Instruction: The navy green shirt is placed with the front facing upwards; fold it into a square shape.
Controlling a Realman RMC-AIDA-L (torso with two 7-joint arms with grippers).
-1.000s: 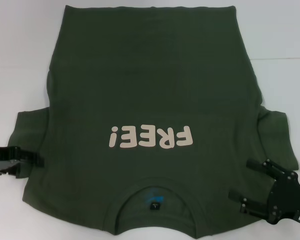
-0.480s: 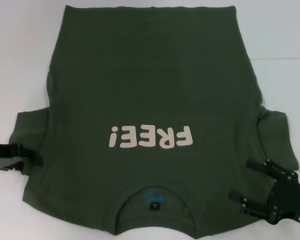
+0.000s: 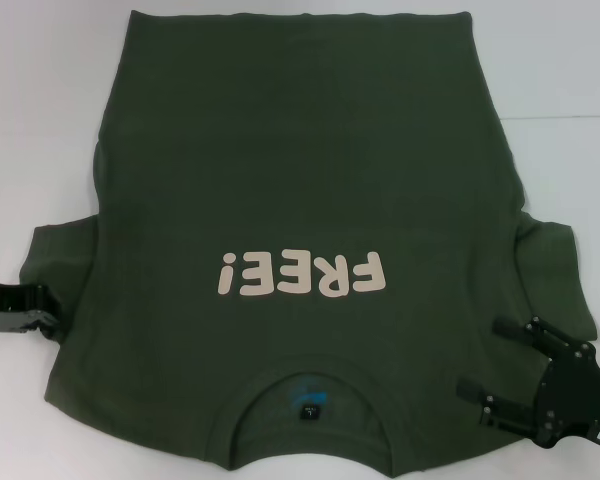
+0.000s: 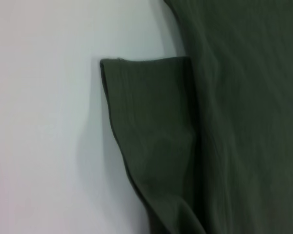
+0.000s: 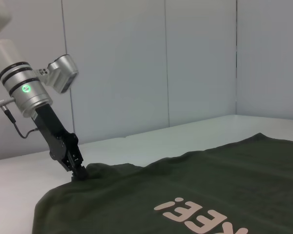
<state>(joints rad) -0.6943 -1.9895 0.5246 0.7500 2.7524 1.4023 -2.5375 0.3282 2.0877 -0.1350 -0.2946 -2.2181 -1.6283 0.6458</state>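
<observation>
Navy green shirt (image 3: 300, 200) lies flat, front up, on a white table (image 3: 40, 120).
Left gripper (image 3: 48, 310) pinches the sleeve edge; right gripper (image 3: 495, 365) hovers spread.

We see the navy green shirt (image 3: 300, 200) lying flat on the table (image 3: 40, 100), front up, collar (image 3: 308, 395) nearest us and hem farthest. The left gripper (image 3: 46, 308) sits at the left sleeve's (image 3: 55, 255) edge; the right gripper (image 3: 492, 372) hovers over the right shoulder.
</observation>
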